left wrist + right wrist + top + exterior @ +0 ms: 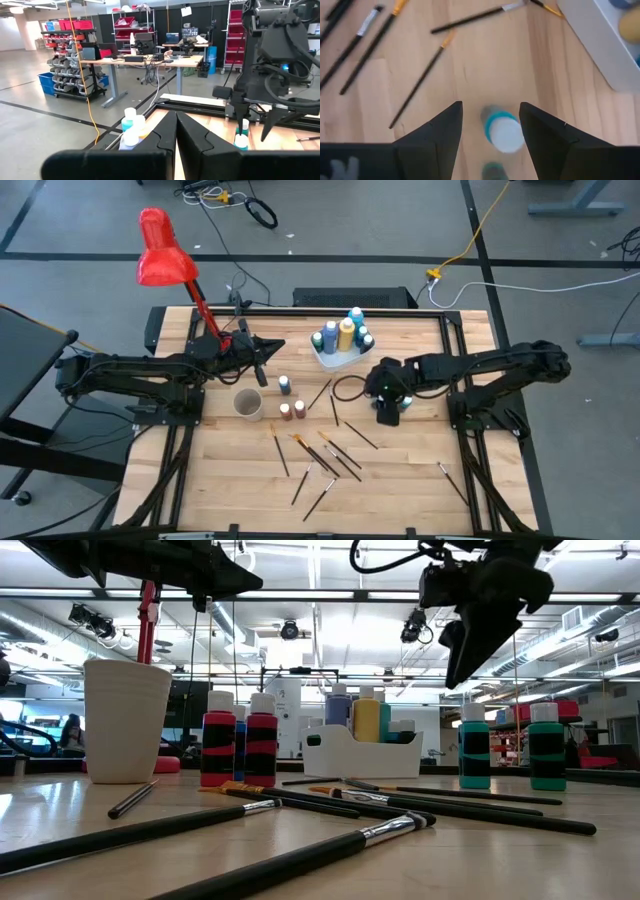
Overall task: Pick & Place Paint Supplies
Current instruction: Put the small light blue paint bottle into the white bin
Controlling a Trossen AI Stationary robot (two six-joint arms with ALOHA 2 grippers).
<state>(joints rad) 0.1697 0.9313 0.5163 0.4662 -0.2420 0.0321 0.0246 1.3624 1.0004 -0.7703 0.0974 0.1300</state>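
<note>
Hovering with right gripper (490, 125) half open directly above the teal bottle (502, 131) standing on the table (485, 60) beside the tray (592, 42), likely light, rigid, slick plastic, best pinched across its body.

dark left gripper (262, 370) fingers pressed together, arm stretched in from the left edge, held up off the surface. dark right gripper (490, 125) pointing straight down, fingers half open, arm bent in from the right.
</note>
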